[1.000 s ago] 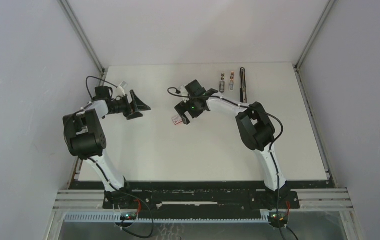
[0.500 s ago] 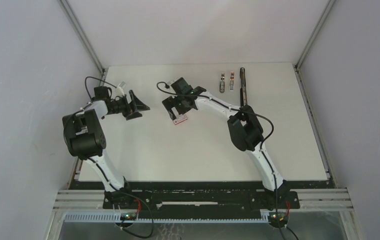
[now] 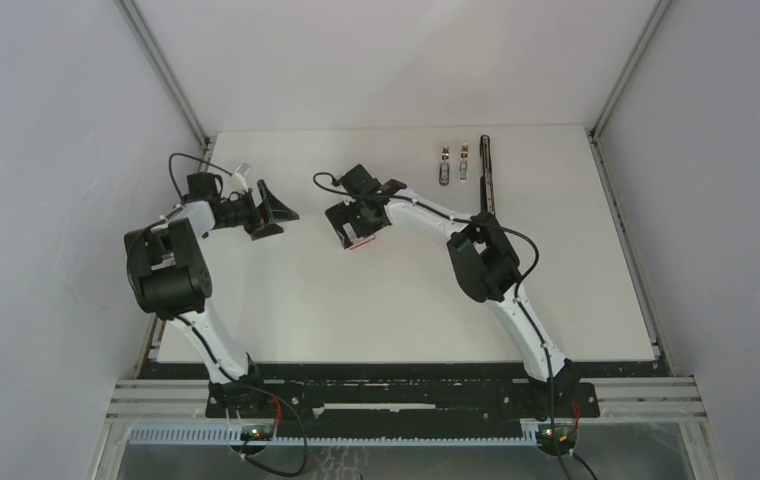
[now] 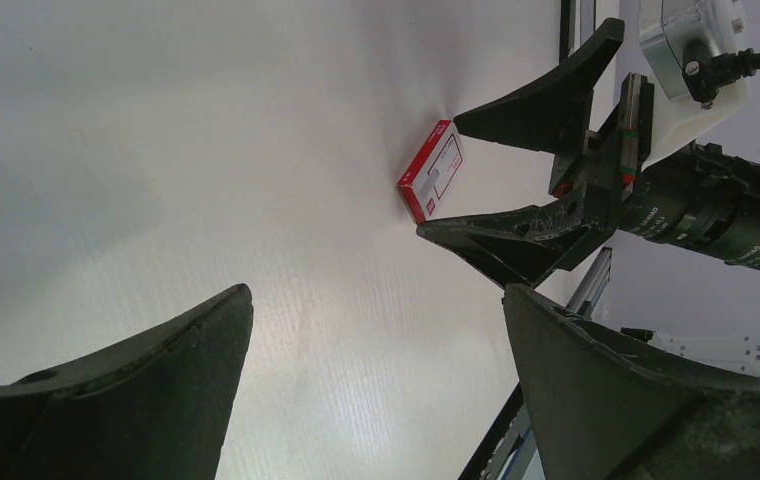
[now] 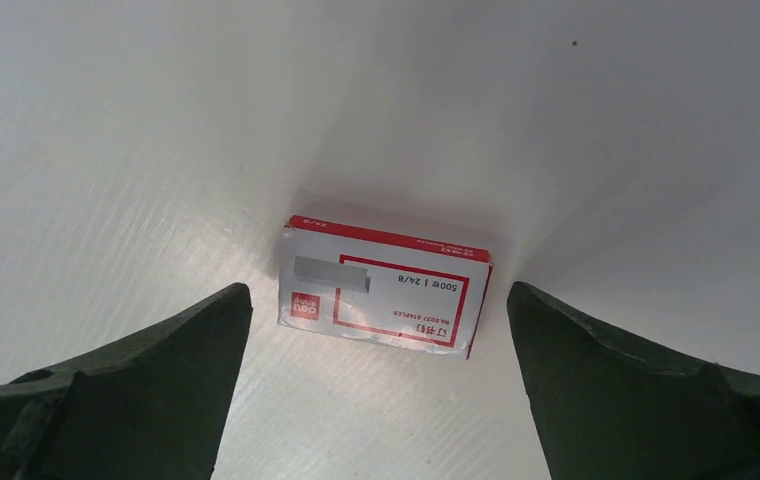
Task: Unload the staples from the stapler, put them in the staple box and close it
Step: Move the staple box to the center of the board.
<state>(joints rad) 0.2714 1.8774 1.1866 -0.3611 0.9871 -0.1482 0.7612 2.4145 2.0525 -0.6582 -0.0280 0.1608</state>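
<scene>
The stapler (image 3: 486, 170) is a long black bar lying at the back right of the table. Two small silvery-grey staple strips (image 3: 444, 166) (image 3: 464, 161) lie just left of it. My right gripper (image 3: 355, 222) (image 5: 376, 292) is open and hangs low over a small red-and-white staple box (image 5: 384, 290) (image 3: 360, 243), with one finger on each side of it and not touching it. My left gripper (image 3: 279, 214) (image 4: 376, 292) is open and empty, left of the box. The left wrist view shows the box (image 4: 433, 183) between the right gripper's fingers (image 4: 531, 115).
Grey walls close the table (image 3: 356, 310) at the back and both sides. The right arm's elbow (image 3: 481, 258) reaches across the table's middle. The stapler and the strips lie near the back edge.
My right gripper has swung left, from just right of the box to directly over it, still open. The left arm has hardly moved.
</scene>
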